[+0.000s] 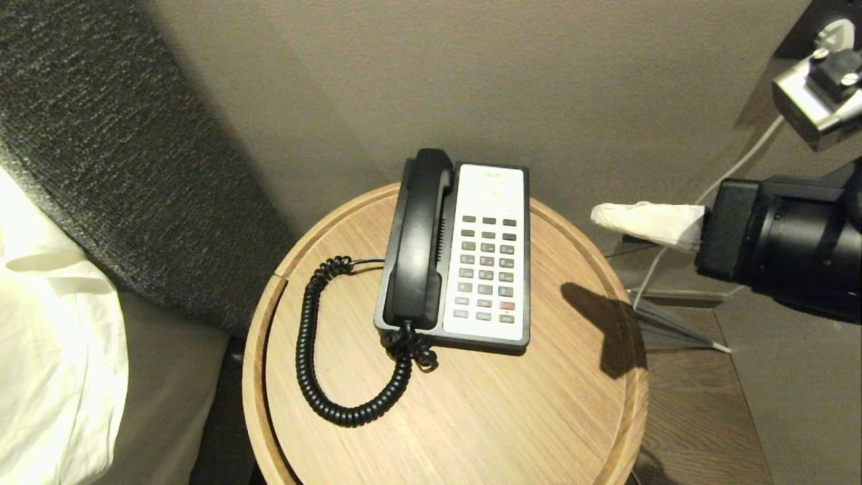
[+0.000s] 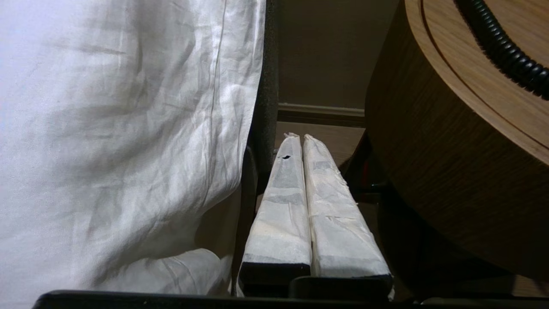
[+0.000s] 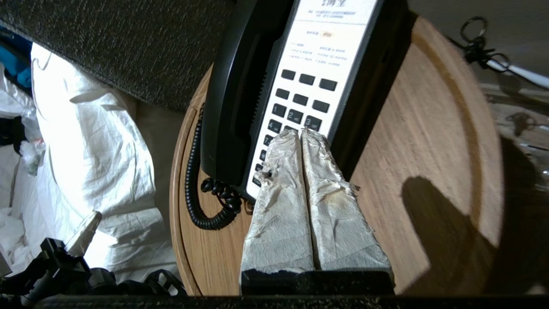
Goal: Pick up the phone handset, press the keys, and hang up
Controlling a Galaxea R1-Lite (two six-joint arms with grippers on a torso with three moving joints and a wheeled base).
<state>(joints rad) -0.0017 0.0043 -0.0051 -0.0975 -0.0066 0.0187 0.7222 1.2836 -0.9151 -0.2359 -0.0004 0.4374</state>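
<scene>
A: What sort of room is this?
B: Looks like a bedroom corner. A plain taupe wall runs behind a round wooden bedside table with a raised rim.
A: And to the left?
B: A dark grey upholstered headboard, with white bedding below it, creased and brightly lit.
A: The floor?
B: Dark wood planks to the right of the table. A white cable trails down the wall there, and a hard shadow falls across the tabletop.

Black right arm with white tape-wrapped jaws.
</scene>
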